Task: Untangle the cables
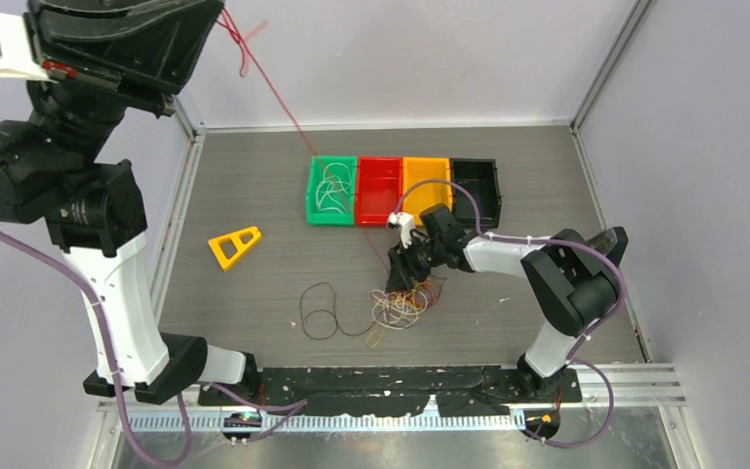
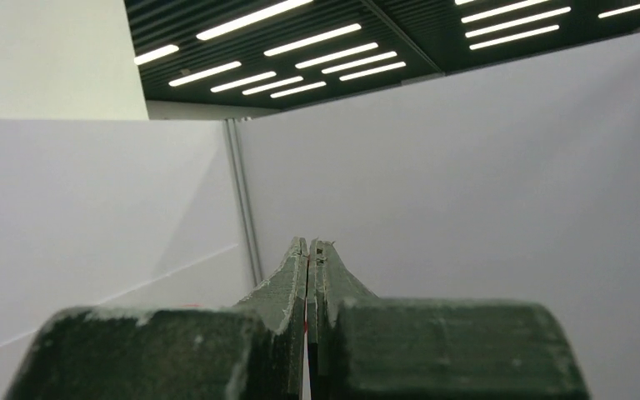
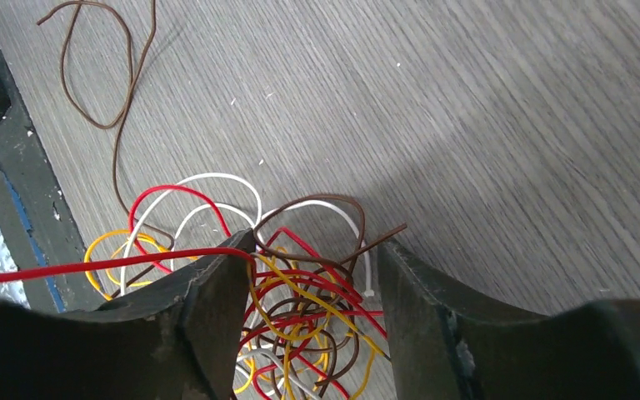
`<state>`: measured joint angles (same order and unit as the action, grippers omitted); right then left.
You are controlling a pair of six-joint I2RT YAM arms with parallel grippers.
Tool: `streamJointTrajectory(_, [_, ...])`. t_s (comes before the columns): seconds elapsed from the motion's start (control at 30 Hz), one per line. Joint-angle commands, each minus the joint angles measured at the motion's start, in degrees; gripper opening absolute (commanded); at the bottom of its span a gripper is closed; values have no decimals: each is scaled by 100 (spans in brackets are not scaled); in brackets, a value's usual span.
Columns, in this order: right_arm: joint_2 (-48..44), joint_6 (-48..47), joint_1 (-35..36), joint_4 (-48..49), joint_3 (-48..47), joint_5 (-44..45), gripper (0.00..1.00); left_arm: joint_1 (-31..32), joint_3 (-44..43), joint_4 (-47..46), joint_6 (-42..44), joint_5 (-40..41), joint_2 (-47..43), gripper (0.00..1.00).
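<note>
1. The cables (image 1: 405, 303) lie mostly in one tangled heap of red, brown, yellow-orange and whitish loops on the grey tabletop (image 1: 254, 176). The heap is towards the near edge, in front of the row of bins.
2. The right gripper (image 3: 315, 246) is down over that heap. Its fingers (image 3: 208, 308) are released and stand apart, with the loops bunched in the gap between them and nothing pinched.
3. A red cable (image 1: 273, 93) runs taut from the heap up and away to the left, crossing the tip of the right arm's left finger in the wrist view.
4. That red cable ends at the left gripper (image 2: 310, 246), which is lifted high above the far left corner. Its fingers are clenched tight together on the cable, and a sliver of red shows in the seam between them. A short loose end dangles just below.
5. A single brown cable (image 1: 322, 313) trails out of the heap to the left in an open loop on the tabletop.
6. Behind the heap, four bins sit side by side and touching: a green bin (image 1: 330, 221), a red bin (image 1: 379, 195), an orange bin (image 1: 430, 171) and a black bin (image 1: 476, 186). A few whitish cables (image 1: 330, 191) lie curled in the green one.
7. A yellow triangle (image 1: 222, 247) lies flat well to the left of the bins.
</note>
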<state>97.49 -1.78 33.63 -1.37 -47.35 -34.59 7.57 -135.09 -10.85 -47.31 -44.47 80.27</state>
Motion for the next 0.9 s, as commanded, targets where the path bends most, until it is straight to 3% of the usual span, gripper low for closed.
streamJointTrajectory(0.0, [178, -181, -14, -470, -99, 87, 64, -67, -162, 123, 233, 827, -107, 0])
streamJointTrajectory(0.27, [-1639, -541, 52, -709, -775, -893, 85, -72, 1476, -172, 96, 481, -639, 0])
streamJointTrajectory(0.43, [-1632, -571, 224, -919, -1355, -1009, 83, -71, 1313, -49, 103, 648, -515, 0])
streamJointTrajectory(0.5, [-1557, -631, 290, -873, -1343, -957, 67, -72, 1259, 23, 157, 698, -480, 0])
streamJointTrajectory(0.53, [-1531, -644, 308, -843, -1333, -886, 47, -72, 1265, 65, 215, 722, -484, 0])
streamJointTrajectory(0.57, [-1494, -646, 317, -841, -1331, -845, 37, -75, 1270, 111, 277, 736, -497, 0])
streamJointTrajectory(0.6, [-1491, -674, 314, -872, -1345, -735, 16, -80, 1301, 183, 374, 754, -525, 0])
streamJointTrajectory(0.67, [-1556, -795, 301, -1019, -1474, -616, 7, -125, 1512, 341, 535, 797, -641, 0])
streamJointTrajectory(0.77, [-1774, -876, 259, -1424, -2321, -655, 6, -159, 2553, 789, 948, 899, -1072, 0])
streamJointTrajectory(0.87, [-1612, -604, 231, -2018, -4781, -1057, 5, -160, 4625, 971, 1761, 894, -1820, 0])
